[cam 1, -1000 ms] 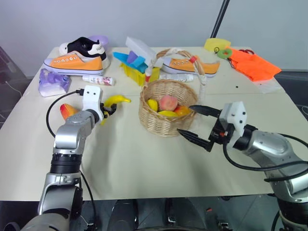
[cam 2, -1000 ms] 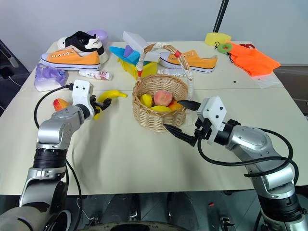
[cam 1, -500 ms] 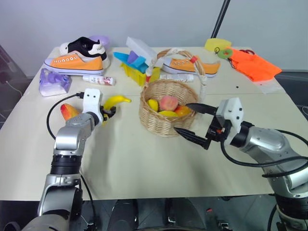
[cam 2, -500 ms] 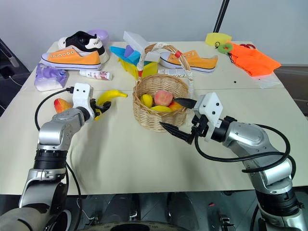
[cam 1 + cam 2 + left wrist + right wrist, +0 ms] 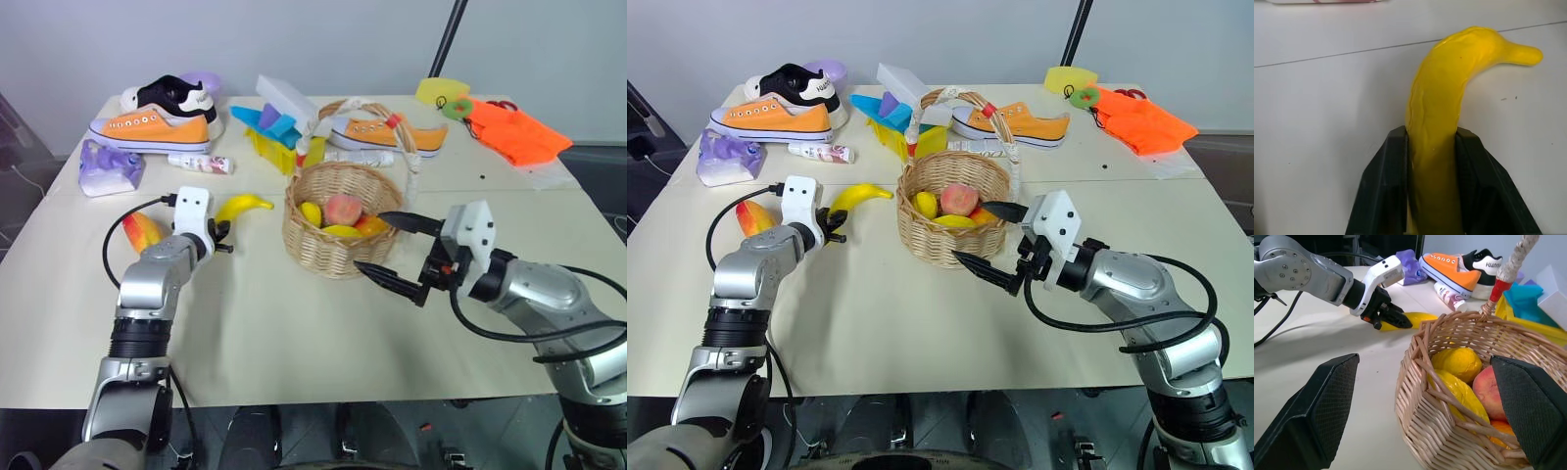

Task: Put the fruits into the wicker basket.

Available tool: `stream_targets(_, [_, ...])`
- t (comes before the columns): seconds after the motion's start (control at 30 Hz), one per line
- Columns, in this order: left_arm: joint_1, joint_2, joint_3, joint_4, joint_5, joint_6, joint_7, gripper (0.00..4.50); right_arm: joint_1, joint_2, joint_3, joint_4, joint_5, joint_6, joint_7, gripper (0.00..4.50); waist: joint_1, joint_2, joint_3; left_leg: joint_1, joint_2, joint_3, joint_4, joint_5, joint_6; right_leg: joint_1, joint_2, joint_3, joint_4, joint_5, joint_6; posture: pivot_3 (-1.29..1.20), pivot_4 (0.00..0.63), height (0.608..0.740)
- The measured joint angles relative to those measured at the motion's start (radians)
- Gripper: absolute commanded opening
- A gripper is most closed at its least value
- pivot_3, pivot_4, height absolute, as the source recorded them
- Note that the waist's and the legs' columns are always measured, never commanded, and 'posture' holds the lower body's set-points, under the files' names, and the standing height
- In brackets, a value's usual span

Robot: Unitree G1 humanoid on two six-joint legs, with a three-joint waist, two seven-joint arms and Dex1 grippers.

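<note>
The left tool (image 5: 1432, 191) is now clamped on the banana (image 5: 1449, 107), its two black fingers (image 5: 1386, 191) pressed against the fruit's near end; a second ago those fingers stood apart around it. The banana lies on the counter (image 5: 294, 333) just left of the basket (image 5: 338, 220), its tip pointing toward the basket, much where it lay before. Behind the left arm a mango (image 5: 142, 230) rests on the counter, apart from the banana. The basket already holds a peach (image 5: 343, 209) and several yellow and orange fruits (image 5: 338, 231). The right tool (image 5: 389, 250) hangs beside the basket's right side with its fingers spread wide, gripping nothing, and it has not shifted. Farther back sit two orange sneakers (image 5: 147, 127) and a yellow tray (image 5: 279, 147).
</note>
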Motion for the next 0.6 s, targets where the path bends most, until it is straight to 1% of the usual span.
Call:
stream_targets(0.1, [0.018,-0.004,0.018,-0.025,-0.003,0.001,0.015,1.09,0.014,0.0,0.0,0.0,-0.002,-0.006,0.001,4.5,-0.001,0.0,0.0,0.0,0.0,0.0,0.0,0.0,0.0,0.0,0.0,0.0,0.0,0.0,0.0,0.0,0.15,0.74])
stream_targets(0.3, [0.084,0.007,0.047,-0.152,-0.004,0.036,0.026,1.09,0.012,0.0,0.0,0.007,-0.01,-0.012,0.002,4.5,-0.001,0.0,0.0,0.0,0.0,0.0,0.0,0.0,0.0,0.0,0.0,0.0,0.0,0.0,0.0,0.0,0.15,0.74])
stream_targets(0.43, [0.102,0.015,0.075,-0.241,-0.022,0.049,0.02,1.09,-0.004,0.002,0.004,0.015,-0.01,-0.014,0.009,4.5,0.0,0.0,0.0,0.0,0.0,0.0,0.0,0.0,0.0,0.0,0.0,0.0,0.0,0.0,0.0,0.0,0.15,0.74])
stream_targets(0.5, [0.115,0.037,0.081,-0.302,-0.028,0.056,0.006,1.09,-0.008,0.003,0.006,0.019,-0.011,-0.016,0.011,4.5,-0.001,0.0,0.0,0.0,0.0,0.0,0.0,0.0,0.0,0.0,0.0,0.0,0.0,0.0,0.0,0.0,0.15,0.74])
stream_targets(0.53, [0.132,0.064,0.087,-0.346,-0.038,0.062,-0.008,1.09,-0.008,0.006,0.007,0.024,-0.011,-0.017,0.011,4.5,-0.001,0.0,0.0,0.0,0.0,0.0,0.0,0.0,0.0,0.0,0.0,0.0,0.0,0.0,0.0,0.0,0.15,0.74])
stream_targets(0.6, [0.17,0.102,0.129,-0.414,-0.073,0.075,-0.049,1.09,0.0,0.009,0.004,0.034,-0.011,-0.023,0.011,4.5,-0.006,0.0,0.0,0.0,0.001,0.0,-0.001,0.0,0.0,0.0,0.0,0.0,0.0,0.0,0.0,0.0,0.15,0.74])
